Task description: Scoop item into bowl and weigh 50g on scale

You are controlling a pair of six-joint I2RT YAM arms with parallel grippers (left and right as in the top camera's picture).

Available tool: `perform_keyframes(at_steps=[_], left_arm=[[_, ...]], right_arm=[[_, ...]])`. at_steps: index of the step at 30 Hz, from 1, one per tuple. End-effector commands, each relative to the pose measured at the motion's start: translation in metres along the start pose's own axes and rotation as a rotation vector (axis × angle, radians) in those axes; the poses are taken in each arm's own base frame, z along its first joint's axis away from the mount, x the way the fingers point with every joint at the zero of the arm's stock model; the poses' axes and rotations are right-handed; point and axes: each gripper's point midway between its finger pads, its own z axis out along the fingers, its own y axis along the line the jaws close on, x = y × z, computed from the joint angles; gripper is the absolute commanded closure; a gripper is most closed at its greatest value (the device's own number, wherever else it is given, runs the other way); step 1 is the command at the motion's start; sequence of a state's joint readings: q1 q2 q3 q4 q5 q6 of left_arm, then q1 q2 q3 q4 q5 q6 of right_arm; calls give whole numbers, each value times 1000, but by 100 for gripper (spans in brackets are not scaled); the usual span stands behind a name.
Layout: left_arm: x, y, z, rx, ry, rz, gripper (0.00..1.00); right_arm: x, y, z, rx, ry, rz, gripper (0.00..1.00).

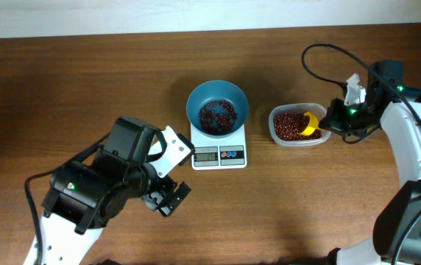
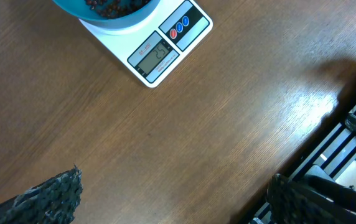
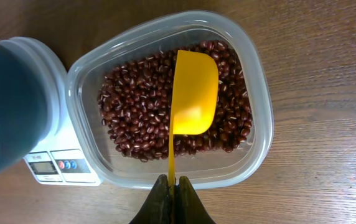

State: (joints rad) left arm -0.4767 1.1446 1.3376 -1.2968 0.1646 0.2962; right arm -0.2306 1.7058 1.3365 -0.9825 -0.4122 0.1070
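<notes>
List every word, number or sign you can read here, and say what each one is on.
"25" or "29", second digit unsure: on the display of the scale, left wrist view.
Small print above the display: too blurred to read.
On the red button and blue button: no legible marks.
On the bowl, clear container and yellow scoop: no text visible.

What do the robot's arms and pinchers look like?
The left arm is chunky, mostly black with a white plate. The right arm is white with black joints, a looping black cable and a tiny green light. The left gripper has bumpy dark fingers; the right gripper has smooth dark ones.
</notes>
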Motion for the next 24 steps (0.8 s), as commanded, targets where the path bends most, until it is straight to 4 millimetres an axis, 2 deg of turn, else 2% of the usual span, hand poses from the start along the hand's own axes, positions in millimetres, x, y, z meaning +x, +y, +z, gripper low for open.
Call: perform_keyframes(at_steps=[1,7,15,18,24], left_arm=[[1,1,1,-3,5,13,1],[1,1,1,-3,5,13,1],[1,1,1,-3,5,13,1],[1,1,1,-3,5,13,1],[1,1,1,-3,5,13,1]], right_arm=[[5,6,9,-68,36,26,96],[8,7,24,-115,83,48,96],[8,9,24,-132,86,52,96],[7,9,22,-154,81,65,96],[-4,-6,6,-243,35,139,96]])
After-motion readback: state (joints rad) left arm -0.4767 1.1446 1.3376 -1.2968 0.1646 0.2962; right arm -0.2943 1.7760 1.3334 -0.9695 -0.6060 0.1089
